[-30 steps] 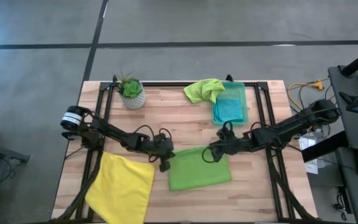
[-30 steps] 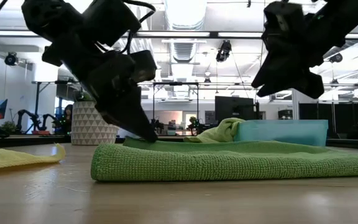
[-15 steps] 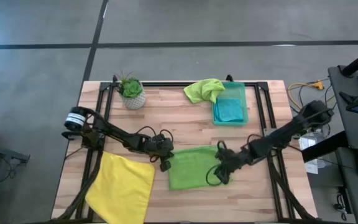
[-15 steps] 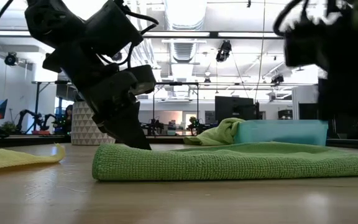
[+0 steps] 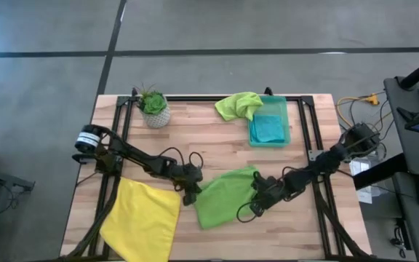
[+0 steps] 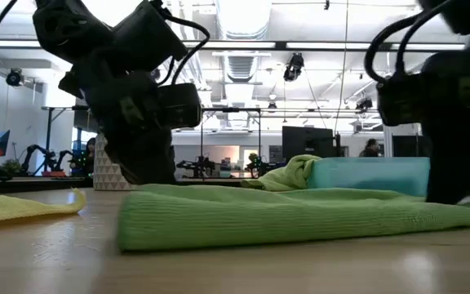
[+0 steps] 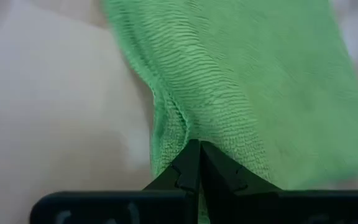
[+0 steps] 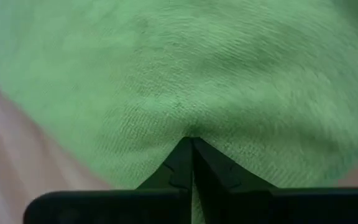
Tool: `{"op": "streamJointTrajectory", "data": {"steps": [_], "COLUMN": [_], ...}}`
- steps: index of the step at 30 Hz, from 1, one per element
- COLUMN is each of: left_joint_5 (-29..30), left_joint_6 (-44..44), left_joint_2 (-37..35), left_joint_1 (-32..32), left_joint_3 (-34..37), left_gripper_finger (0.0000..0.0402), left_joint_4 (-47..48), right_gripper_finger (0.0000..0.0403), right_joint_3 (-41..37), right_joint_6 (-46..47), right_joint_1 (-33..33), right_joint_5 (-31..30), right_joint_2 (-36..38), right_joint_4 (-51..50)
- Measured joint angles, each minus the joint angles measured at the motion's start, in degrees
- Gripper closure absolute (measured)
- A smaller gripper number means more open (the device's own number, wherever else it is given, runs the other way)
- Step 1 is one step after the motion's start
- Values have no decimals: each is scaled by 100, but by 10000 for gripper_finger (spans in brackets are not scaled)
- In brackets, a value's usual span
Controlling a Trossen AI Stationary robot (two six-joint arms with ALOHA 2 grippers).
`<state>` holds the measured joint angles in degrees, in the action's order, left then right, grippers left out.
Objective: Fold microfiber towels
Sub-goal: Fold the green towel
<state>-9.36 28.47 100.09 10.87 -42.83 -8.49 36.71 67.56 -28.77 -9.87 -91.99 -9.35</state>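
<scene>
Pinching the lime green towel (image 5: pixel 222 196) at table centre: left gripper (image 5: pixel 190 196) clamped at nine o'clock, right gripper (image 5: pixel 257 204) at three.

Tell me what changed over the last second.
The right gripper swung from the green towel's far edge to its near right side and shut on it. The towel skewed. The left gripper stayed clamped on its left edge; yellow towel unmoved.
</scene>
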Motion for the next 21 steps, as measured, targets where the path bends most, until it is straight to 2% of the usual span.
{"op": "streamJointTrajectory", "data": {"steps": [3, 12, 15, 21], "left_joint_5": [-269, -405, -183, 457], "left_joint_6": [277, 1106, 1463, 1475], "left_joint_2": [-1, -56, -170, -632], "left_joint_1": [16, 118, 222, 332], "left_joint_3": [2, 7, 14, 6], "left_gripper_finger": [401, 401, 401, 401], "left_joint_4": [80, 334, 375, 450], "right_gripper_finger": [394, 394, 394, 394], "right_joint_3": [-21, -39, -64, -63], "right_joint_6": [-425, -1830, -2015, -2119], "right_joint_1": [207, 715, 743, 618], "right_joint_5": [-85, -68, -22, -23], "right_joint_2": [135, 637, 857, 1517], "right_joint_4": [-280, -1457, -1629, -1515]}}
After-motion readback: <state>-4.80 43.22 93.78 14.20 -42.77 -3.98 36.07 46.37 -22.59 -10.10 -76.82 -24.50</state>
